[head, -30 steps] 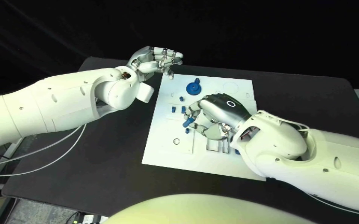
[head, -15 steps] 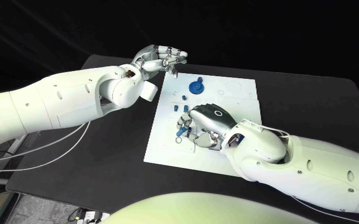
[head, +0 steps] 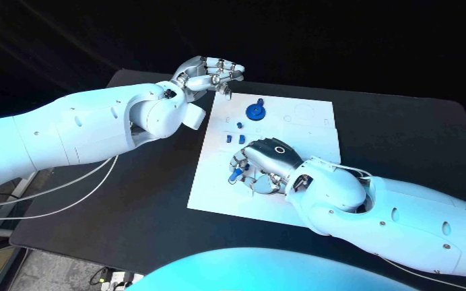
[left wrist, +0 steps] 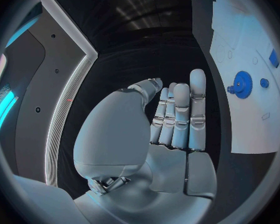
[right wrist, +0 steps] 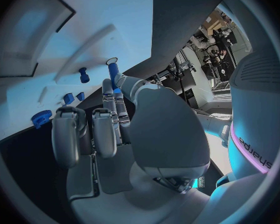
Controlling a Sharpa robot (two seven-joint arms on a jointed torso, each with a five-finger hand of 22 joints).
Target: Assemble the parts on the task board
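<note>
The white task board (head: 303, 121) lies in the middle of the black table. A blue gear (head: 254, 111) stands near its far edge, and small blue parts (head: 232, 139) stand in its left half. My right hand (head: 264, 163) hovers low over the board's left middle, pinching a blue peg (head: 234, 172) between thumb and a finger. The right wrist view shows this peg (right wrist: 113, 72) at the fingertips, pointing at the board (right wrist: 84, 30). My left hand (head: 208, 75) hangs above the board's far left corner, fingers curled in on nothing. The gear (left wrist: 241, 78) appears beside the left hand (left wrist: 159, 134).
Bare black table (head: 136, 197) surrounds the board on all sides. My right forearm (head: 388, 210) covers the board's near right corner. The left forearm (head: 87, 129) crosses the table's left side.
My right hand has moved toward the board's left side and nearer edge, carrying the blue peg. The left hand has barely shifted.
</note>
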